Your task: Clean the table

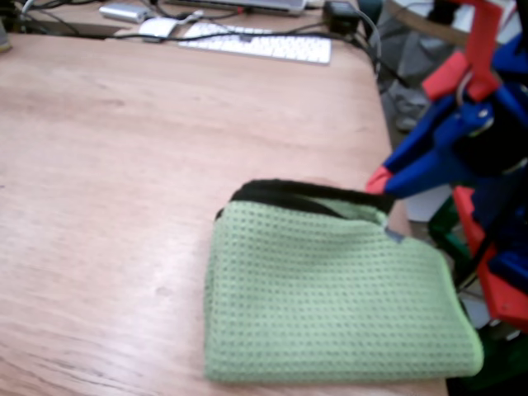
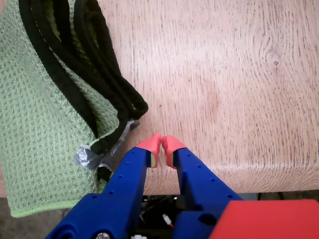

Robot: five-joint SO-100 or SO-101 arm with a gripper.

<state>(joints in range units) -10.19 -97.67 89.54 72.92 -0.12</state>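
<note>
Across most of the fixed view, the table (image 1: 124, 181) is seen as a broad tabletop of light reddish-brown wood, its surface smooth and faintly glossy, with fine grain lines drawn roughly from left to right; its long axis cannot be told, since the edges are cut off by the frame. In the wrist view the same wood (image 2: 224, 74) is shown with its grain running up and down the picture, a small knot near the upper right, and a rounded edge at the bottom. At the lower right of the fixed view, a folded cloth (image 1: 330, 305) of pale green waffle-weave fabric is laid flat on the tabletop, roughly rectangular, with a black bound hem exposed along its far side and its near right corner reaching the table edge. In the wrist view the cloth (image 2: 40, 124) is seen at the left, its black hem (image 2: 89, 74) bunched in several parallel cords, with a small grey tag (image 2: 92, 155) at the fold. The gripper (image 2: 161, 144), built of blue plastic with red-orange fingertips (image 2: 149, 144), is held just above the table edge beside the cloth; its jaws are drawn together with only a thin slit between the tips, and nothing is clasped. At the far end of the table, a white keyboard (image 1: 264, 45) and dark cables (image 1: 74, 29) are visible.
</note>
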